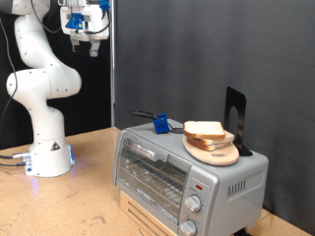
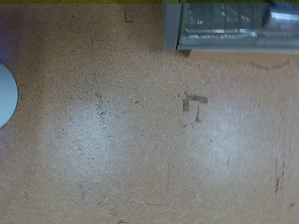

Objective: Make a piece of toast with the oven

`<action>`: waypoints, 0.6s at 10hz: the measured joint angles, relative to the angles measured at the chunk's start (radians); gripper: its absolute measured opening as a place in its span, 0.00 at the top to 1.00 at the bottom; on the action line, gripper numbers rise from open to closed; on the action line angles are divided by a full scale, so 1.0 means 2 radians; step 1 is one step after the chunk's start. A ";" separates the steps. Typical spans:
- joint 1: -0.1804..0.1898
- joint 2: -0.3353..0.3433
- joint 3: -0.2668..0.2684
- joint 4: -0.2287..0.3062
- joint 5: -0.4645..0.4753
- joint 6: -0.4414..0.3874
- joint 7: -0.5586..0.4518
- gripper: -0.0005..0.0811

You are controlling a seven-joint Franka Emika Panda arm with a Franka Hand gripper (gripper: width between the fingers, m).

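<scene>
The oven [image 1: 187, 172] is a small silver toaster oven at the exterior view's lower right, with its glass door shut and round knobs [image 1: 194, 205] down its front. On its roof lies a round light-wood board [image 1: 215, 151] carrying two stacked slices of bread [image 1: 204, 129], pale with a brown crust. My gripper [image 1: 87, 43] hangs high at the exterior view's top left, far from the oven, open and holding nothing. The wrist view looks down on bare tabletop, with the oven [image 2: 234, 26] at one corner; the fingers do not show there.
A small blue object [image 1: 158, 124] sits on the oven's roof beside the board. A black upright stand [image 1: 236, 118] rises behind the board. The robot's white base [image 1: 47, 157] stands on the wooden table [image 1: 89, 197]. A dark curtain backs the scene.
</scene>
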 joint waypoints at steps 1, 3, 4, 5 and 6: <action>0.010 0.003 -0.005 0.004 0.005 0.000 -0.054 0.15; 0.039 0.014 -0.020 0.013 0.014 0.023 -0.163 0.15; 0.052 0.023 -0.029 0.014 0.019 0.056 -0.219 0.15; 0.064 0.032 -0.039 0.014 0.024 0.075 -0.262 0.15; 0.061 0.032 -0.037 0.014 0.024 0.071 -0.243 0.15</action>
